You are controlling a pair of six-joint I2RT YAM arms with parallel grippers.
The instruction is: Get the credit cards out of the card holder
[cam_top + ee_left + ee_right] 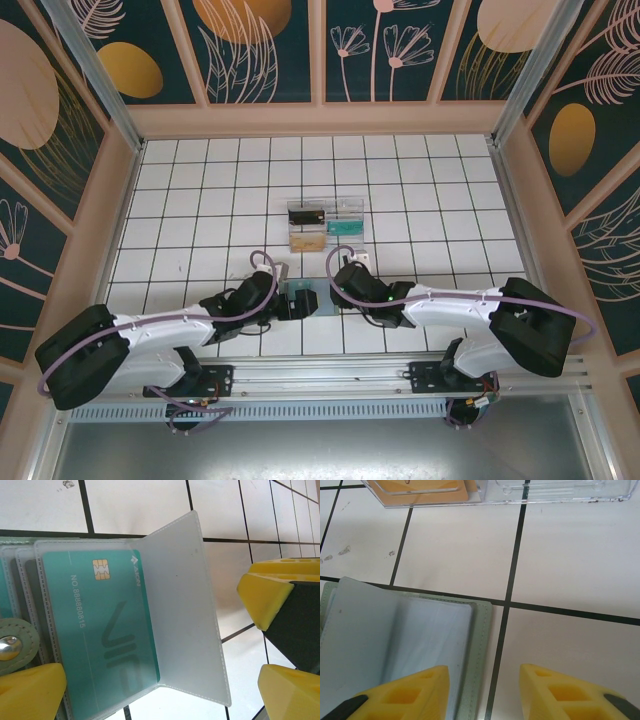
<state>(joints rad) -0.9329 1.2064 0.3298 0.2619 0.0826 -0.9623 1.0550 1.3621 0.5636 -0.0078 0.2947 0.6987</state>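
Note:
The grey-green card holder (301,297) lies unfolded on the tiles between both grippers. In the left wrist view a teal credit card (100,630) with a chip sits inside a clear sleeve, and an empty frosted sleeve (185,610) stands flipped up beside it. The holder's snap tab (15,642) is at the left. My left gripper (160,697) is open, its fingers (30,690) wide apart around the sleeves. My right gripper (485,690) is open too; one finger (405,695) hangs over the holder's blue-grey panel (420,630), the other over bare tile.
A clear plastic compartmented tray (340,212) stands about a tile beyond the holder, with a tan card (435,492) and other cards in it. A yellow finger of the right arm (265,597) shows at the right of the left wrist view. Wooden walls ring the tiled floor.

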